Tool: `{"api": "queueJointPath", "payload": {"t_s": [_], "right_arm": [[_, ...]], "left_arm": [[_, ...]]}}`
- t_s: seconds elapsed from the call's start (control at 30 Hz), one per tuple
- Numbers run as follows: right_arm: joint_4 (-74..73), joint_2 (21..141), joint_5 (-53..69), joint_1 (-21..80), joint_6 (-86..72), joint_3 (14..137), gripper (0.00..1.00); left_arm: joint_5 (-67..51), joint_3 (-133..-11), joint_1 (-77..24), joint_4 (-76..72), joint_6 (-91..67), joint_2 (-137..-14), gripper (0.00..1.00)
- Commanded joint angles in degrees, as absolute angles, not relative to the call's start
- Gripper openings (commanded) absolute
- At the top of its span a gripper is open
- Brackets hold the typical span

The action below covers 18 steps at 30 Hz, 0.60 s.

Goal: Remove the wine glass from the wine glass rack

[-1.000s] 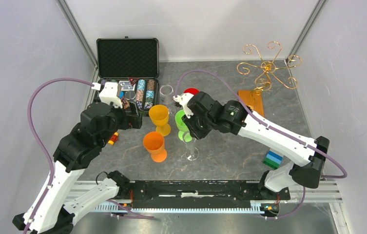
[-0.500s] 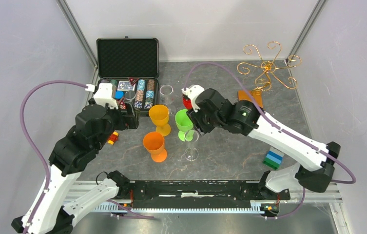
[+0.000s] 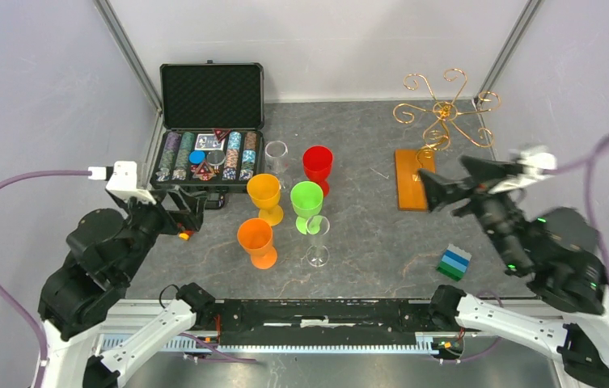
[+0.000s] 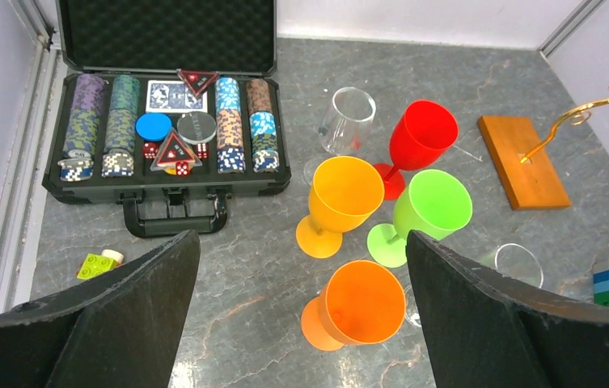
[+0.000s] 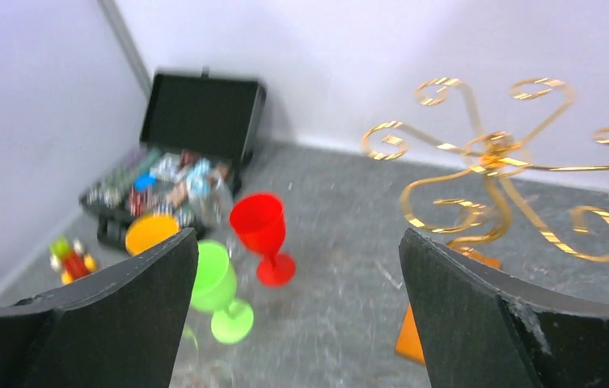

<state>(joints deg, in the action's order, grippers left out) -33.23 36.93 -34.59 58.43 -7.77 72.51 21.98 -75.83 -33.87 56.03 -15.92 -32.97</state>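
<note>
The wine glass rack, a gold wire tree [image 3: 444, 109] on an orange-brown wooden base [image 3: 412, 179], stands at the back right; no glass hangs on its curled arms [image 5: 495, 153]. A red wine glass [image 3: 317, 166] stands upright on the table mid-scene, beside green [image 3: 306, 202], yellow-orange [image 3: 264, 196] and orange [image 3: 256, 241] glasses and two clear ones [image 3: 276, 153] [image 3: 316, 238]. My right gripper [image 3: 456, 182] hangs open in front of the rack base, holding nothing. At the left, my left gripper [image 3: 190, 208] is open and holds nothing; it looks down on the glasses [image 4: 299, 236].
An open black chip case [image 3: 210, 145] lies at the back left. A blue-green block stack [image 3: 453, 263] sits front right. Small bricks [image 3: 183, 234] lie beside the left gripper. Grey walls close in both sides.
The right gripper opened, let go of the red glass and swung back to the right, towards the rack. The left arm drew back to the lower left.
</note>
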Motion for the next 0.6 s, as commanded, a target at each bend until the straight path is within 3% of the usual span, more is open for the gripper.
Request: {"api": "queueJointPath", "payload": {"t_s": [0.0, 0.57], "right_arm": [[-25.92, 31.79, -43.78, 58.45, -4.39, 71.88, 0.98], [-26.93, 24.94, -49.66, 58.45, -3.94, 70.14, 0.98]], "left_arm": [[22.81, -78.90, -33.93, 57.04, -14.42, -30.89, 1.00], [21.56, -81.93, -33.94, 57.22, -15.02, -29.09, 1.00]]}}
